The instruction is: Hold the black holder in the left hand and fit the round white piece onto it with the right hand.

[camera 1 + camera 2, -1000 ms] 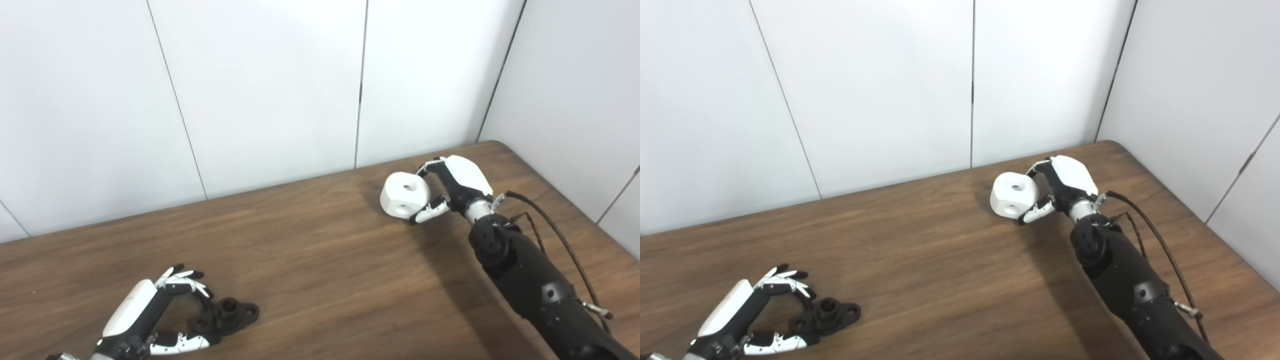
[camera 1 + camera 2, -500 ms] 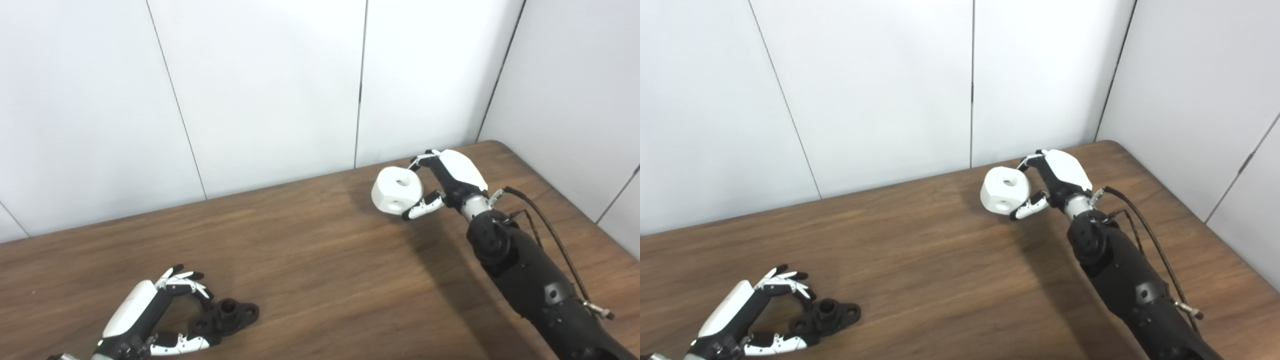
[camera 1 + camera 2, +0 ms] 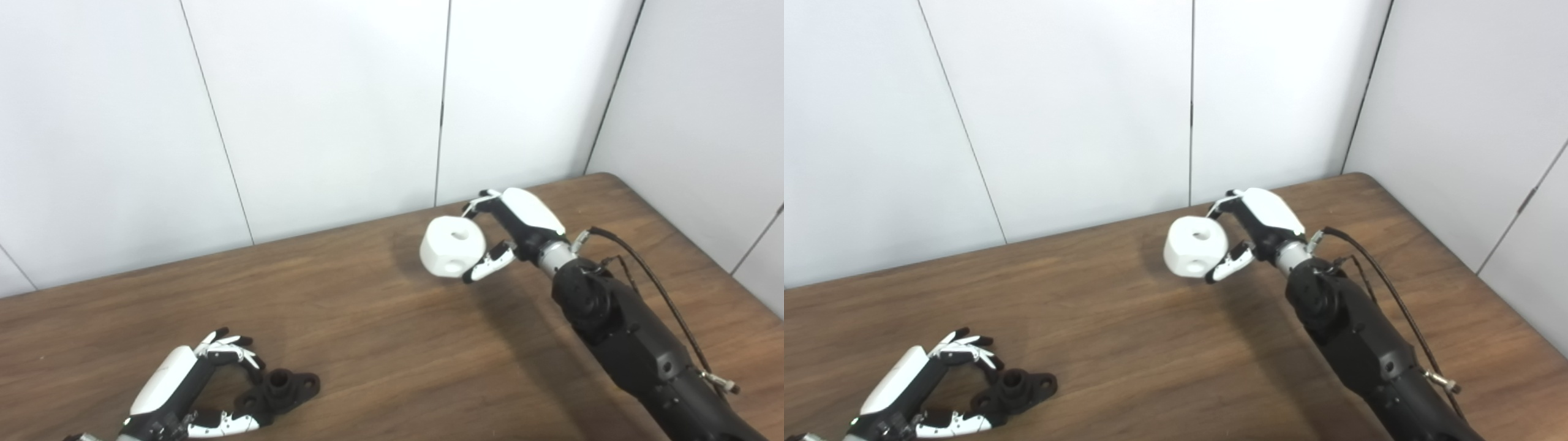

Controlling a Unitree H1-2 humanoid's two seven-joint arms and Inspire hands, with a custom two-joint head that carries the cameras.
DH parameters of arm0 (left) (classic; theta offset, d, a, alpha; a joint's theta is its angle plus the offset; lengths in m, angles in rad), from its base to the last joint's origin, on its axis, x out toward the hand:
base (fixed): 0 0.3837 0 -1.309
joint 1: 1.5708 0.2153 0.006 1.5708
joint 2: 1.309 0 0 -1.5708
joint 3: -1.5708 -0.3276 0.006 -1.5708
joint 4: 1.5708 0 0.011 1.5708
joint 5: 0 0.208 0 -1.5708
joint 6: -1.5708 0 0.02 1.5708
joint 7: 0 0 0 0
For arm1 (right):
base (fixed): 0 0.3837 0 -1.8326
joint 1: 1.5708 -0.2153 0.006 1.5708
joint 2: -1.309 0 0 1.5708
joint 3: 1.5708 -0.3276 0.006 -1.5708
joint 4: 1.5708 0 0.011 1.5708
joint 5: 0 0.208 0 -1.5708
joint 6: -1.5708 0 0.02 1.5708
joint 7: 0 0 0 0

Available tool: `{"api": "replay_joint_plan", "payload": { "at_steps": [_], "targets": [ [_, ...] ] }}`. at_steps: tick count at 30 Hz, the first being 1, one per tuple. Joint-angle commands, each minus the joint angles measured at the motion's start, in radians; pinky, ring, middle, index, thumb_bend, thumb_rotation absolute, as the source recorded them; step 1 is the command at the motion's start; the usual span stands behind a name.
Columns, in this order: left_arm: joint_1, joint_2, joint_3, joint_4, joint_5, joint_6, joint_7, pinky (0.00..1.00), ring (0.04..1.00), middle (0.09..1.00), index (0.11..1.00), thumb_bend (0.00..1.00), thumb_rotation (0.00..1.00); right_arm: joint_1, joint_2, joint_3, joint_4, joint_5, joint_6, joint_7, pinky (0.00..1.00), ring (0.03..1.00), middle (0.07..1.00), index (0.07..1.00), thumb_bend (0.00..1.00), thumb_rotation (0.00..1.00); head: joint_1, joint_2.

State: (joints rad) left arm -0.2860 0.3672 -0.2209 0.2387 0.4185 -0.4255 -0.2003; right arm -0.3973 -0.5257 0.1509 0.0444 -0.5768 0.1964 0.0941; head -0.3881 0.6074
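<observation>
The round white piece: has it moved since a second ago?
Yes. Held in the right hand, the round white piece has travelled left, from right of the wall seam to roughly below it.

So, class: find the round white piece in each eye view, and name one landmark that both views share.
Left eye view: the round white piece sits right of centre, in the right hand.
Right eye view: just right of centre, nearer the middle.
Shared landmark: the wall seam directly behind it.
</observation>
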Motion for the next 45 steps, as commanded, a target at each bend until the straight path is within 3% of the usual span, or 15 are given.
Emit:
{"api": "replay_joint_plan", "payload": {
  "at_steps": [1, 6, 20, 32, 45],
  "targets": [
    [-0.032, 0.001, -0.004, 0.011, 0.005, -0.02, 0.013, 0.98, 0.855, 0.661, 0.481, 0.52, 0.05, -0.055, 0.003, 0.0, -0.069, -0.013, -0.012, 0.006, 0.92, 0.94, 0.787, 0.482, 0.53, 0.15, 0.002, 0.002],
    [-0.036, -0.009, -0.011, 0.026, 0.015, -0.023, 0.026, 0.97, 0.852, 0.661, 0.481, 0.52, 0.04, -0.068, 0.041, 0.033, -0.17, -0.033, 0.026, 0.076, 1.0, 0.965, 0.797, 0.481, 0.53, 0.15, 0.02, 0.004],
    [-0.037, -0.031, -0.037, 0.041, 0.053, -0.021, 0.07, 0.98, 0.862, 0.67, 0.482, 0.52, 0.05, -0.113, 0.127, 0.11, -0.364, -0.051, 0.091, 0.281, 1.0, 0.97, 0.787, 0.48, 0.53, 0.14, 0.134, 0.028],
    [-0.049, -0.044, -0.065, 0.03, 0.091, 0.023, 0.07, 1.0, 0.87, 0.669, 0.481, 0.52, 0.05, -0.152, 0.169, 0.15, -0.416, -0.049, 0.084, 0.383, 1.0, 0.971, 0.77, 0.479, 0.53, 0.14, 0.213, 0.055],
    [-0.038, -0.064, -0.09, -0.015, 0.124, 0.085, 0.067, 1.0, 0.872, 0.67, 0.481, 0.52, 0.05, -0.187, 0.159, 0.173, -0.41, -0.077, -0.001, 0.414, 1.0, 0.953, 0.744, 0.479, 0.52, 0.14, 0.314, 0.069]
  ]
}}
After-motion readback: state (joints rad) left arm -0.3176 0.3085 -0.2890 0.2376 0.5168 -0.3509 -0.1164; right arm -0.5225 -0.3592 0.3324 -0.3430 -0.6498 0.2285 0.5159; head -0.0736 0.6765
